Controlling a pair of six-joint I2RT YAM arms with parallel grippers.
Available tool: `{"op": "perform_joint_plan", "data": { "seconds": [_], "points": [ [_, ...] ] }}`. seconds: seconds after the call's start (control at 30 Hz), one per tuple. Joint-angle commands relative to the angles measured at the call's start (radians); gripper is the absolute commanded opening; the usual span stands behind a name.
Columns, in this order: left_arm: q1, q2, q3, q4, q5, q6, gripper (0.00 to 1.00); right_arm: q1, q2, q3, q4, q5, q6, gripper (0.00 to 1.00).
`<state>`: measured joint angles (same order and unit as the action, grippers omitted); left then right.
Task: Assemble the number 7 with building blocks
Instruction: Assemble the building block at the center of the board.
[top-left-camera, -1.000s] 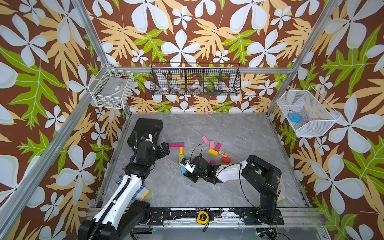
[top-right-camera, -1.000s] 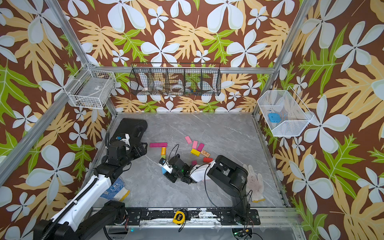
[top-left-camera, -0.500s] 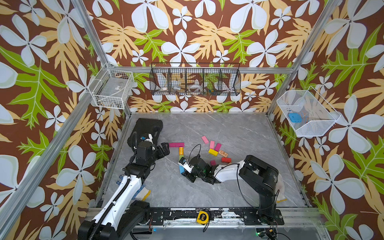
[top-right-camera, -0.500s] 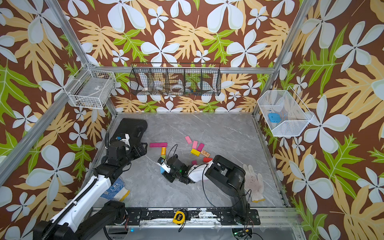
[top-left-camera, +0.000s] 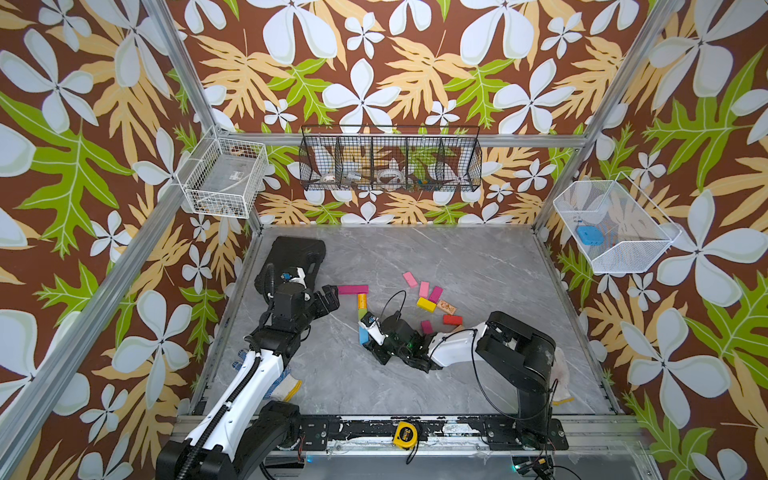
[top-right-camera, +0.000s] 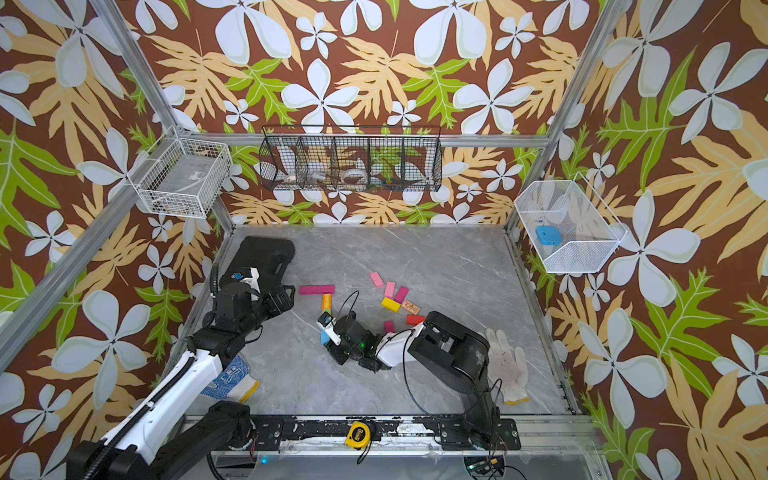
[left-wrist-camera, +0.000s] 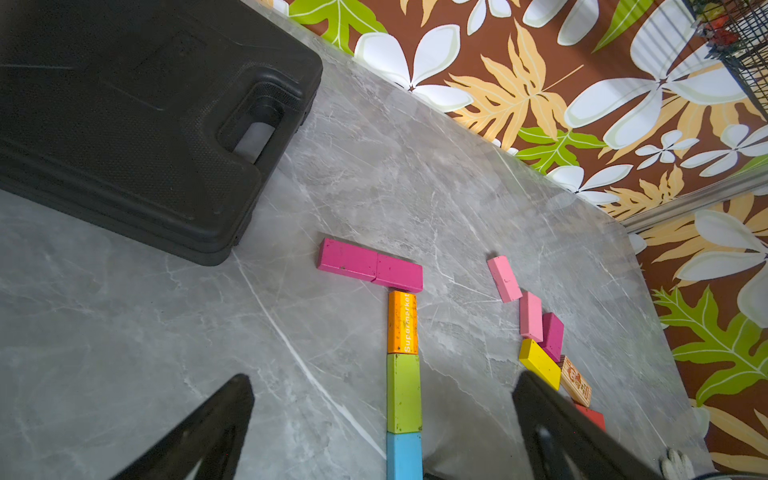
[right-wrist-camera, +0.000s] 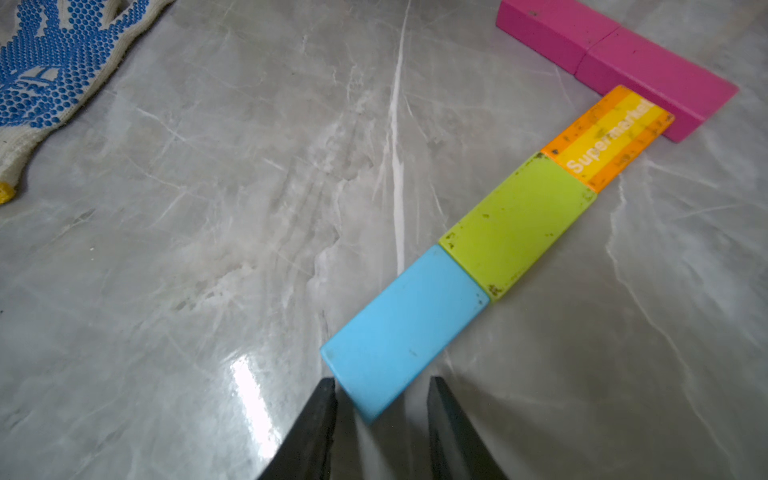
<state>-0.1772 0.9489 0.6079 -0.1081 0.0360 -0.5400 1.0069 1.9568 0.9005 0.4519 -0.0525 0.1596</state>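
Note:
Two magenta blocks (left-wrist-camera: 370, 266) lie end to end as a bar. From the bar's right end a stem runs toward the front: orange block (left-wrist-camera: 402, 322), green block (left-wrist-camera: 404, 392), blue block (right-wrist-camera: 405, 328). My right gripper (right-wrist-camera: 381, 381) is low on the table and open. Its fingers (right-wrist-camera: 320, 411) straddle the blue block's near end, with a gap on each side. My left gripper (left-wrist-camera: 382, 380) hovers wide open above and left of the stem, holding nothing. Loose pink (top-left-camera: 409, 279), yellow (top-left-camera: 426, 304), wood (top-left-camera: 448, 307) and red (top-left-camera: 452, 319) blocks lie to the right.
A black case (top-left-camera: 297, 253) sits at the back left, close behind my left arm. A blue-dotted glove (top-left-camera: 282, 380) lies front left and a white glove (top-right-camera: 509, 365) front right. A yellow tape measure (top-left-camera: 405, 434) rests on the front rail. Wire baskets (top-left-camera: 390, 158) hang on the walls.
The right arm has edged slightly to the left, its fingers staying at the blue block's near end. The left arm has not moved.

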Motion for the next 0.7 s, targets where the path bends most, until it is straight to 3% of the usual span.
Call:
{"op": "perform_joint_plan", "data": {
  "seconds": [0.0,0.67],
  "points": [
    [-0.001,-0.002,-0.003,0.018,0.01,0.003,1.0,0.002,0.004,-0.011,-0.115,-0.004,0.02,0.38],
    [-0.001,-0.008,0.001,0.007,0.002,0.003,1.0,0.004,0.028,0.008,-0.102,0.015,0.039,0.37]
  ]
}}
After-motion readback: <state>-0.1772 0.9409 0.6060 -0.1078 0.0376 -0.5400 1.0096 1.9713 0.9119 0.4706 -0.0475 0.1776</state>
